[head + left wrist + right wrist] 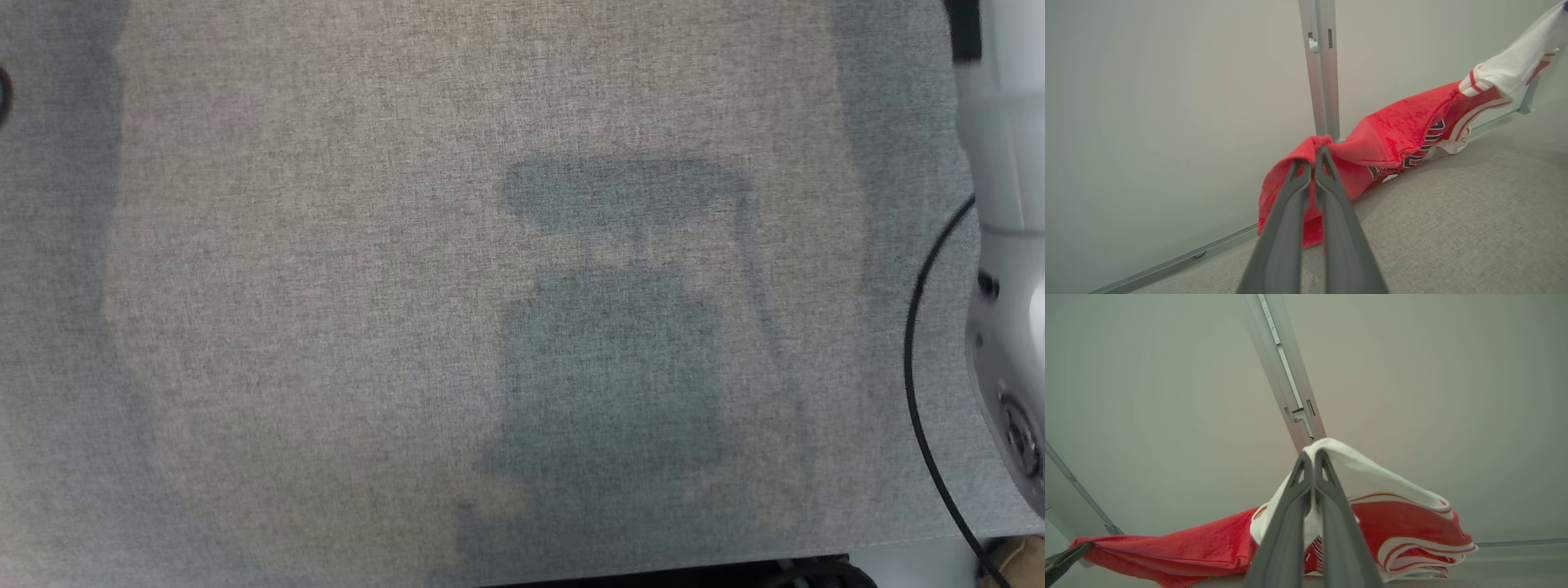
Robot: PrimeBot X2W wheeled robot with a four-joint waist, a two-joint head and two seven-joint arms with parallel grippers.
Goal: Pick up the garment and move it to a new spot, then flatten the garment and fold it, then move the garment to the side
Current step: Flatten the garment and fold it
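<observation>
Left gripper (1312,157) is clenched on the red end of the garment (1396,130), cloth pinched between its fingertips. Right gripper (1312,457) is clamped on the white striped end, with cloth draped over both fingers. The garment is stretched between the two grippers, red part to the left and white part to the right. Its sagging middle is seen low over the far edge of the grey table (1453,224), just beside the pale wall panel (1167,102) and metal post (1323,81). Contact with the table cannot be told. In the head view a pale forearm (1004,245) and black cable (914,343) are seen at the right.
</observation>
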